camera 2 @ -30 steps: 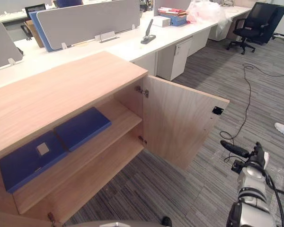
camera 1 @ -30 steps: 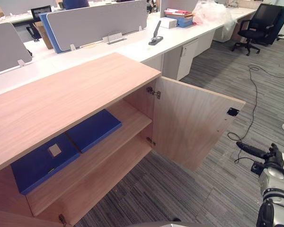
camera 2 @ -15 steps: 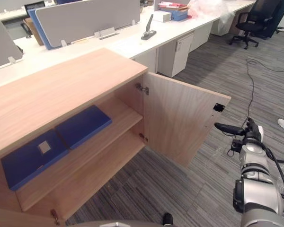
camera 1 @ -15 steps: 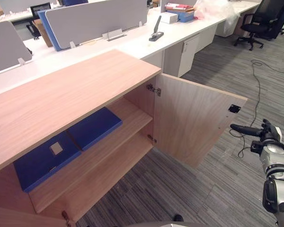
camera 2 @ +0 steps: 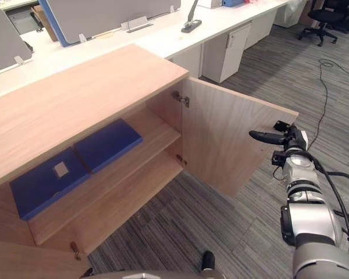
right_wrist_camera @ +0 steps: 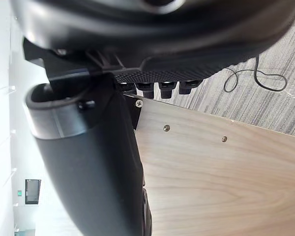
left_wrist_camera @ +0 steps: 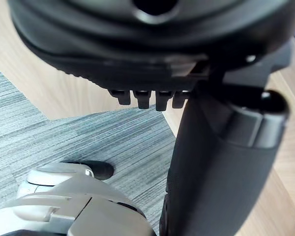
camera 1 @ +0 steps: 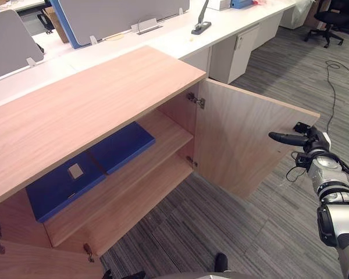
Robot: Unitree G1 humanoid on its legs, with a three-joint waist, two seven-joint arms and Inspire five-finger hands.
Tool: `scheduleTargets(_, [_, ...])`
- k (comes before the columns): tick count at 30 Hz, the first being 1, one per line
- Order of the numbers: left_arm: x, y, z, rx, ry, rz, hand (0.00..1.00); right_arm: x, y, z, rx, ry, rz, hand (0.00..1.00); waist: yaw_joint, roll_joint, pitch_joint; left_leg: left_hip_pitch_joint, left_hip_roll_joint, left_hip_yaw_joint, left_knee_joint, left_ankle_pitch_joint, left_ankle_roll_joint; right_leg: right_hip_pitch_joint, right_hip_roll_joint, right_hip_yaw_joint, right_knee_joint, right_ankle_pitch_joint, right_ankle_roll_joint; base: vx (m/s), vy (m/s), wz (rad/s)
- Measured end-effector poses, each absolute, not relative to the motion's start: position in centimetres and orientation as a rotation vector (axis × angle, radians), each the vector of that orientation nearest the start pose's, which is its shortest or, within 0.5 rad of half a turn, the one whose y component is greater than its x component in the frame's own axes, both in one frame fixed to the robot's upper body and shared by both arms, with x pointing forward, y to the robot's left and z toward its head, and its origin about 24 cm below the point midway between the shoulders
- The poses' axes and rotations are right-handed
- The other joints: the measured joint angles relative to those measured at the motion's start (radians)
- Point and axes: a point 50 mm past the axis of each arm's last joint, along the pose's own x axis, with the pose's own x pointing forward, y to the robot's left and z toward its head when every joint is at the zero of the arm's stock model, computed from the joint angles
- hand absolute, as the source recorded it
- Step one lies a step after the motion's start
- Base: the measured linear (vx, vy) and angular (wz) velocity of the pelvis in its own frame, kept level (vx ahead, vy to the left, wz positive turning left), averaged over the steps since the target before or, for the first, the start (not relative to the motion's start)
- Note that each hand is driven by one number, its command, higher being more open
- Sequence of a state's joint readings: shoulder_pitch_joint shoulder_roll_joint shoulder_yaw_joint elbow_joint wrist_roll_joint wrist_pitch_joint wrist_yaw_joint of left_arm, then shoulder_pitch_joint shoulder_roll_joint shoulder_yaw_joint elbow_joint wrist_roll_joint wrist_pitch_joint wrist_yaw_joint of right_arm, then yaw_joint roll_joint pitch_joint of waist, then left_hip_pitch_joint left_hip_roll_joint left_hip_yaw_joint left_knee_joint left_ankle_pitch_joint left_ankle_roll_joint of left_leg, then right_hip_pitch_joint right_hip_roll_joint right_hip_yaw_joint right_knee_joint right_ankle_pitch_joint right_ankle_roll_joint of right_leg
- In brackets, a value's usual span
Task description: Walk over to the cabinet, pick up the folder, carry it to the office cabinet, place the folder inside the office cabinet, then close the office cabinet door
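The wooden office cabinet (camera 1: 93, 99) stands with its right door (camera 1: 244, 139) swung wide. Two flat blue folders (camera 1: 87, 168) lie side by side on its upper shelf; the left one bears a white label. My right hand (camera 1: 291, 138) is open, held level with fingers straight, at the door's free edge by the black catch (camera 1: 302, 126); whether it touches the door I cannot tell. The right wrist view shows that hand (right_wrist_camera: 88, 162) against the door's wood (right_wrist_camera: 221, 187). My left hand (left_wrist_camera: 221, 162) hangs open over the carpet beside the cabinet wood.
White desks with grey dividers (camera 1: 122, 14) run behind the cabinet, with a black stapler (camera 1: 200, 23) and a white drawer unit (camera 1: 244, 46). A black office chair (camera 1: 331, 17) stands far right. The cabinet's left door (camera 1: 23, 261) also juts out at lower left.
My right hand has moved across from out over the carpet up to the door's free edge. The whole picture has shifted, so the camera has moved closer to the cabinet.
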State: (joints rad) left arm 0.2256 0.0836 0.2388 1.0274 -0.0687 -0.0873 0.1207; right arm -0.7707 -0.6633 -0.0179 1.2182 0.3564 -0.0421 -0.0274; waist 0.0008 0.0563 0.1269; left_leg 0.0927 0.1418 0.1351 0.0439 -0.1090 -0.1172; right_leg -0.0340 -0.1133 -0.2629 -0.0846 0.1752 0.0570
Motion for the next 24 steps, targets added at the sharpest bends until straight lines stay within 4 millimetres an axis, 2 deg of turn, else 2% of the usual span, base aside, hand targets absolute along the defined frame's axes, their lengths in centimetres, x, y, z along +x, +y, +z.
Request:
scheduleTargets(7, [3.9, 22.5, -16.2, -0.021, 1.144, 0.477, 1.00, 34.1, -35.2, 9.7, -0.167, 0.252, -0.464, 1.00, -0.006, 0.015, 0.015, -0.007, 0.003, -0.008, 0.008, 0.000, 0.000, -0.001, 0.002, -0.004, 0.000, 0.001, -0.001, -0.03, 0.021, 0.01])
scheduleTargets(12, [3.8, 22.8, -16.2, -0.012, 1.149, 0.483, 1.00, 34.6, -33.1, 10.0, -0.280, 0.190, -0.360, 1.00, -0.026, 0.016, 0.021, -0.026, 0.009, 0.007, 0.011, 0.000, -0.001, -0.036, 0.013, 0.022, 0.000, 0.010, -0.008, -0.02, 0.021, -0.17])
scheduleTargets(15, [3.6, 22.9, -16.3, -0.011, 1.158, 0.489, 1.00, 34.3, -30.6, 9.6, -0.393, 0.147, -0.214, 1.00, -0.043, 0.022, 0.028, -0.018, 0.026, -0.001, 0.012, -0.005, -0.010, -0.050, 0.037, 0.056, 0.000, 0.013, -0.015, -0.01, -0.025, -0.44])
scheduleTargets(18, [4.0, 23.1, -16.2, 0.022, 1.152, 0.469, 1.00, 33.2, -27.9, 9.0, -0.534, 0.125, -0.029, 1.00, -0.076, 0.023, 0.028, -0.018, 0.044, -0.004, 0.025, -0.007, -0.017, -0.059, 0.060, 0.079, -0.001, 0.009, -0.021, -0.02, -0.040, -0.27])
scheduleTargets(20, [4.3, 23.2, -16.2, 0.036, 1.146, 0.458, 1.00, 32.6, -27.0, 8.7, -0.604, 0.132, 0.062, 1.00, -0.086, 0.023, 0.028, -0.018, 0.052, -0.004, 0.035, -0.006, -0.018, -0.060, 0.068, 0.087, -0.003, 0.005, -0.026, -0.05, -0.038, -0.21])
scheduleTargets(24, [4.9, 23.8, -16.1, 0.094, 1.143, 0.425, 1.00, 30.3, -23.7, 7.4, -0.748, 0.177, 0.412, 1.00, -0.092, 0.023, 0.017, -0.028, 0.082, 0.001, 0.057, -0.005, -0.019, -0.073, 0.103, 0.105, -0.004, 0.004, -0.028, -0.10, -0.052, -0.23])
